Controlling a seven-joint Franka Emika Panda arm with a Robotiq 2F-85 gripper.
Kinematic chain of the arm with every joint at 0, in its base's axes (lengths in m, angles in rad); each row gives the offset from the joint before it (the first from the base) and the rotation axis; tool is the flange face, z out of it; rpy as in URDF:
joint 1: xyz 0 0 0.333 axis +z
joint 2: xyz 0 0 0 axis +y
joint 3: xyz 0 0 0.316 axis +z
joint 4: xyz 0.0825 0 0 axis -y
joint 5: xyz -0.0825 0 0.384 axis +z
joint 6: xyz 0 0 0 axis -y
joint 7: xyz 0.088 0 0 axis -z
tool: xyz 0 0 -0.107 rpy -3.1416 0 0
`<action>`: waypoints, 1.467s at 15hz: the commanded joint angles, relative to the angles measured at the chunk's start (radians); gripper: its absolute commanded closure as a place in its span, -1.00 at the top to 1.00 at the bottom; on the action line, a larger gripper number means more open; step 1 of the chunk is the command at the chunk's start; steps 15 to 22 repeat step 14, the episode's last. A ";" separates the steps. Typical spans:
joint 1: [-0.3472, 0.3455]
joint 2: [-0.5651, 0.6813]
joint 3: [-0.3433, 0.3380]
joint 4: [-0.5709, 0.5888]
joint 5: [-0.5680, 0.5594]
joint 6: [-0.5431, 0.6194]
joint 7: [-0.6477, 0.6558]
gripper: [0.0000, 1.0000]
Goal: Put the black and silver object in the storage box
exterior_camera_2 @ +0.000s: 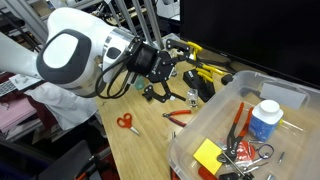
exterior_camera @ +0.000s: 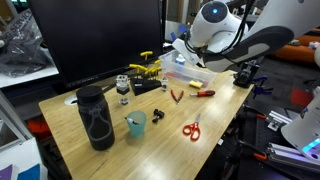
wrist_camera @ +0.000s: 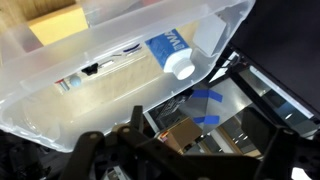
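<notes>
The storage box is a clear, shallow bin at the table's end; it also shows in an exterior view and fills the top of the wrist view. A small black and silver object lies on the wooden table beside the box, also seen in an exterior view. My gripper hangs well above the table, left of the box and close to that object. Its dark fingers stand wide apart with nothing between them. The arm hides the gripper in the view with the black bottle.
The box holds a yellow sponge, a blue-and-white bottle and tools. On the table lie red scissors, red-handled pliers, a teal cup, a tall black bottle, a small black-lidded jar and yellow tools.
</notes>
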 commanded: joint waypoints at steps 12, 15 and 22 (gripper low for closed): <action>0.104 -0.207 0.008 -0.050 0.140 0.127 -0.294 1.00; 0.104 -0.203 0.008 -0.050 0.141 0.127 -0.294 1.00; 0.104 -0.203 0.008 -0.050 0.141 0.127 -0.294 1.00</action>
